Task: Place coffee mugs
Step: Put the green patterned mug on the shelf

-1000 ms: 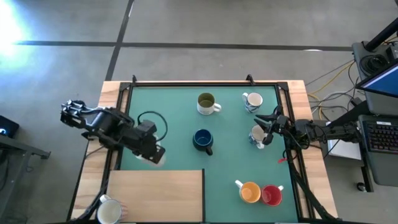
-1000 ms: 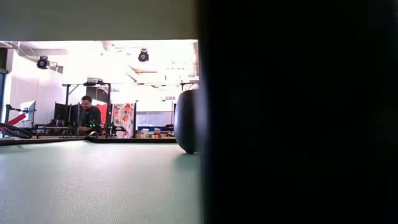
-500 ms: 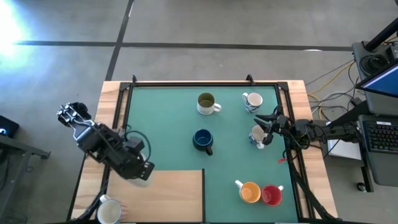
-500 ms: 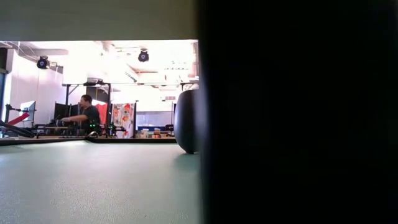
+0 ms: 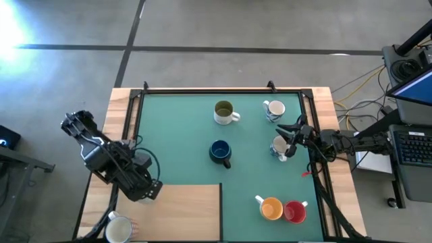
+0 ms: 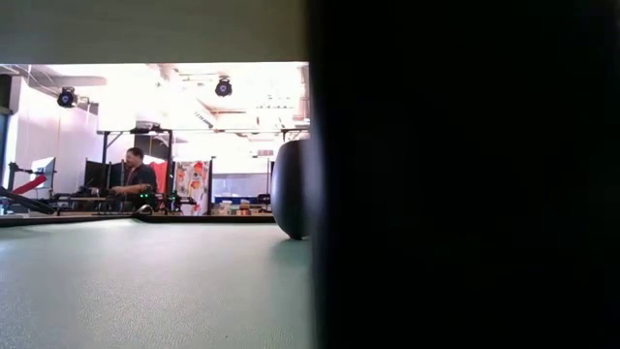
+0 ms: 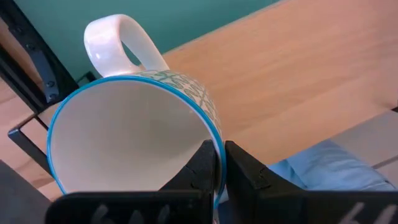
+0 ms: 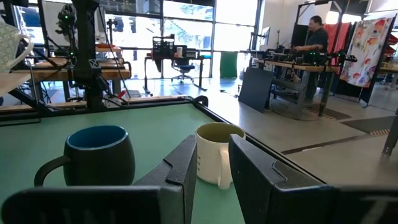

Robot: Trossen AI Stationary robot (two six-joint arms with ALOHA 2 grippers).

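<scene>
My left gripper (image 7: 217, 163) is pinching the rim of a white mug with a blue edge (image 7: 134, 134), one finger inside the wall and one outside, and I am holding it tilted over the wooden board (image 5: 177, 210) at the near left corner of the worktop. I judge this to be the carrying step: the mug is in the air and not yet set down. The next move calls for levelling the mug so its base meets the board flat, lowering it, and only then letting go.

My right gripper (image 5: 291, 142) is waiting near the right edge of the green mat (image 5: 182, 128), fingers spread, just beside a white mug (image 5: 278, 146); I cannot tell whether they are touching it.

The olive-green mug (image 5: 224, 112) and another white mug (image 5: 273, 110) are standing toward the far edge, the dark blue mug (image 5: 219, 152) mid-mat, the orange mug (image 5: 271, 208) and red mug (image 5: 294, 212) side by side at the near right. One more white mug (image 5: 119, 229) is sitting at the near left corner.

The high view is hiding my carried mug under the left arm; only the left wrist view is showing the grip. The low view is mostly blocked by something dark.
</scene>
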